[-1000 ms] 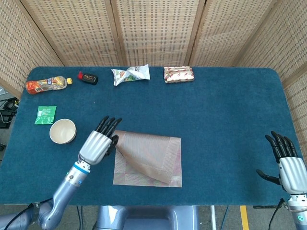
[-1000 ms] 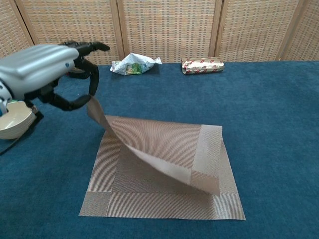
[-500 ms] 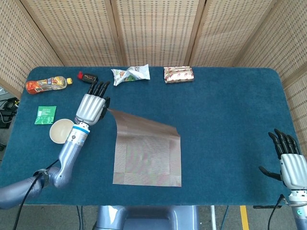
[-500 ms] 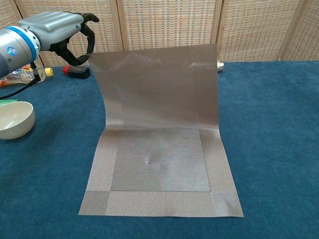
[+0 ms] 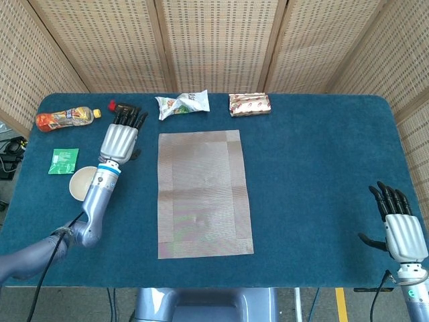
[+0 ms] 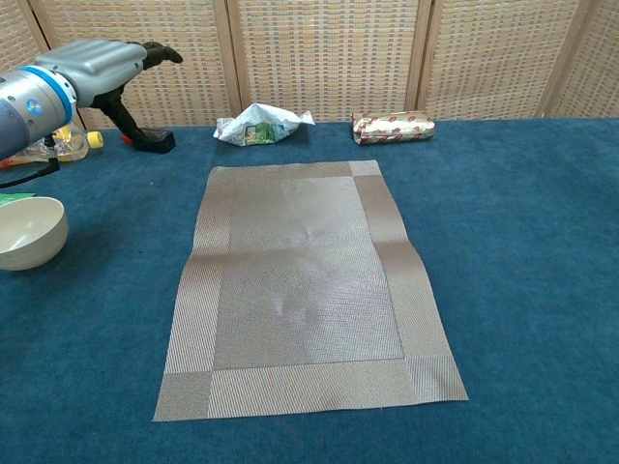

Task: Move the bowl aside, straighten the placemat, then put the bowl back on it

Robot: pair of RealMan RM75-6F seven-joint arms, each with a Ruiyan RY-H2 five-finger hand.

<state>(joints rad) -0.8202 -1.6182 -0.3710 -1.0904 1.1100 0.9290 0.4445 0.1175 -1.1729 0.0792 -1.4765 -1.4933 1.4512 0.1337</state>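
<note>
A: What lies on the table?

B: A brown woven rectangular placemat (image 5: 204,194) is spread out flat near the middle of the dark blue felt-covered table (image 5: 315,168), its long side running away from the robot. In the chest view a faint crease crosses it about halfway up.

A: And the bowl?

B: The small cream-coloured round bowl (image 6: 29,232) stands upright on the felt to the left of the placemat, well apart from it. In the head view the left forearm covers part of it.

A: Where is the left hand?

B: The silver left hand with black fingers (image 5: 120,137) hangs above the table, left of the placemat's far corner and beyond the bowl. Its fingers (image 5: 127,118) point toward the far edge, close together and fairly straight, with nothing between them. In the chest view its thumb angles downward.

A: The right hand?

B: The silver right hand (image 5: 400,228) shows only in the head view, at the near right corner, well away from the placemat. Its fingers (image 5: 389,198) are straight, slightly apart, and hold nothing.

A: Anything else?

B: Along the far edge: an orange plastic drink bottle with a yellow cap (image 5: 67,118) lying on its side, a small black-and-red object (image 5: 120,107), a crumpled white-and-green snack bag (image 5: 182,103), and a shiny red-and-white wrapped packet (image 5: 249,104). A flat green sachet (image 5: 64,160) lies at the left edge, near the bowl.
</note>
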